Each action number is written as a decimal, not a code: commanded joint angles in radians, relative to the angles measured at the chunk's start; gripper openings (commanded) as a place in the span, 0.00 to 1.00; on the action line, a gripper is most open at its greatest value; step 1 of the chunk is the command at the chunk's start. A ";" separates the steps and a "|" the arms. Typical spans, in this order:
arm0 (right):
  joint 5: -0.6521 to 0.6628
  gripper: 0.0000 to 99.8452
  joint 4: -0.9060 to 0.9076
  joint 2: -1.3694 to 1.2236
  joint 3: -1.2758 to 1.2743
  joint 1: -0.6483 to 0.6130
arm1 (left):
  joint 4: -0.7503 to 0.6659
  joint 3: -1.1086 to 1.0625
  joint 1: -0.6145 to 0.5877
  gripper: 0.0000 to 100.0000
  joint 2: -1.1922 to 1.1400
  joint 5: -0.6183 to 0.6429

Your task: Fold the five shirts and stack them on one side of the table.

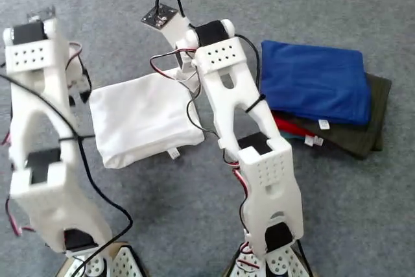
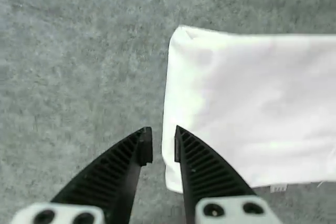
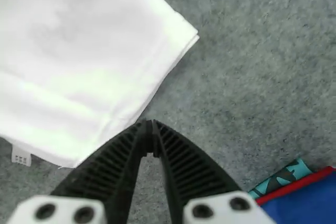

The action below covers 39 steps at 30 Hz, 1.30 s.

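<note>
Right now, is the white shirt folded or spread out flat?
Folded. The white shirt lies as a compact rectangle, and the right wrist view shows stacked layers at its corner.

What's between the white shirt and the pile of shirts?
Only bare grey table, seen in the right wrist view. In the high view the right arm hangs above that gap.
</note>
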<state>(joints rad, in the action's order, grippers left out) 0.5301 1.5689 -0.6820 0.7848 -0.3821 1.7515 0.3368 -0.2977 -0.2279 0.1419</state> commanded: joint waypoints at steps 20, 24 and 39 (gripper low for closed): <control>-0.028 0.01 -0.091 -0.447 0.559 -0.014 | -0.400 -1.073 0.182 0.10 0.503 -0.195; -0.028 0.01 -0.147 -0.535 0.578 -0.003 | -0.431 -1.073 0.182 0.07 0.479 -0.199; -0.020 0.01 -0.110 -0.532 0.576 0.008 | -0.325 -0.845 0.185 0.04 0.784 -0.114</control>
<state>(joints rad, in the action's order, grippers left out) 0.5056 1.4523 -1.2605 1.3265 -0.3821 1.4860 -0.5025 -0.1258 0.5209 -0.0115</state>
